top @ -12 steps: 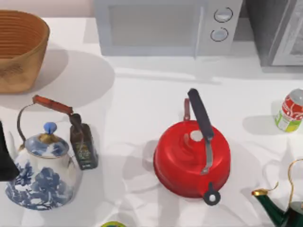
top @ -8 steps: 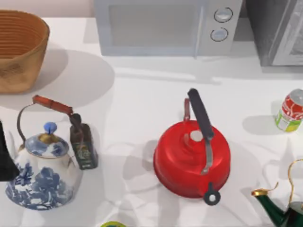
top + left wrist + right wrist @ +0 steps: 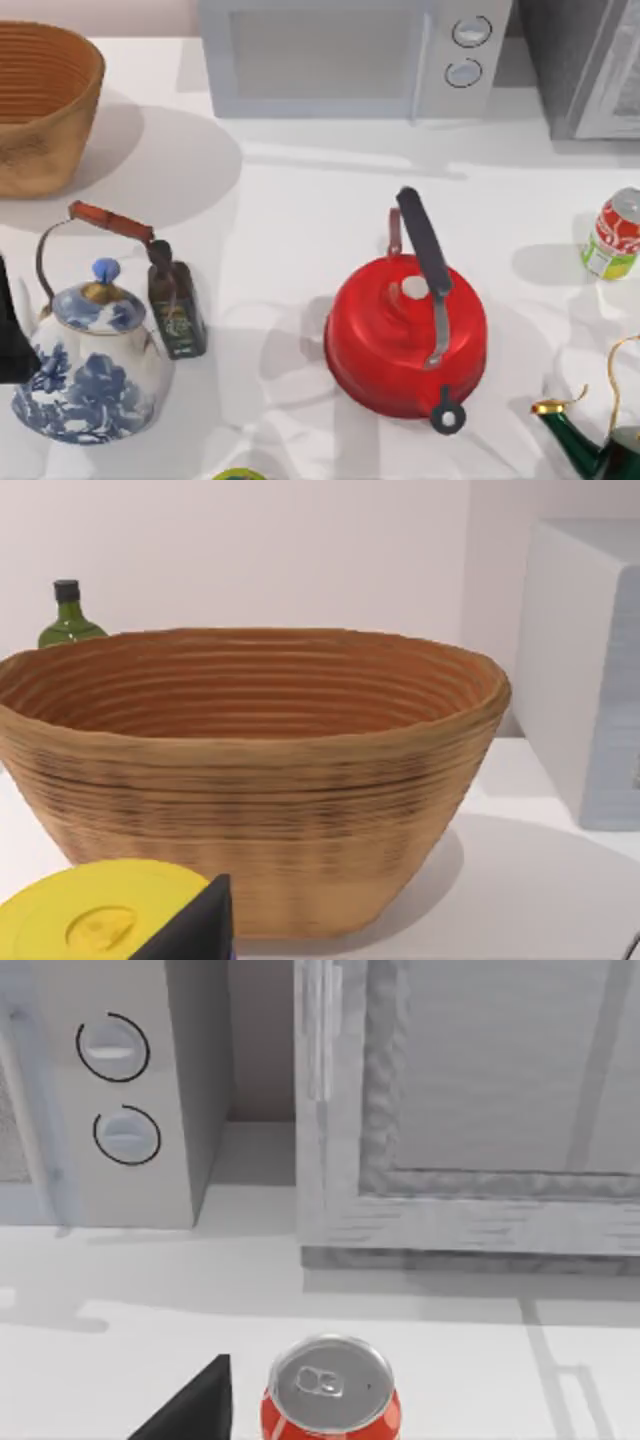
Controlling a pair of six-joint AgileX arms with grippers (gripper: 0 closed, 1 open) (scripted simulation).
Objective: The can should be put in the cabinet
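Standing upright at your top view's right edge, the can [image 3: 612,233] sits below the cabinet [image 3: 590,65]; the right tool's [image 3: 190,1405] spread, perhaps hidden, you cannot tell.

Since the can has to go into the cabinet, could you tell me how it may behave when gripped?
The can stands upright on the table, so it looks stable until nudged. Its smooth round wall may slip between fingers, and it would probably roll if tipped. Being small, it is likely light.
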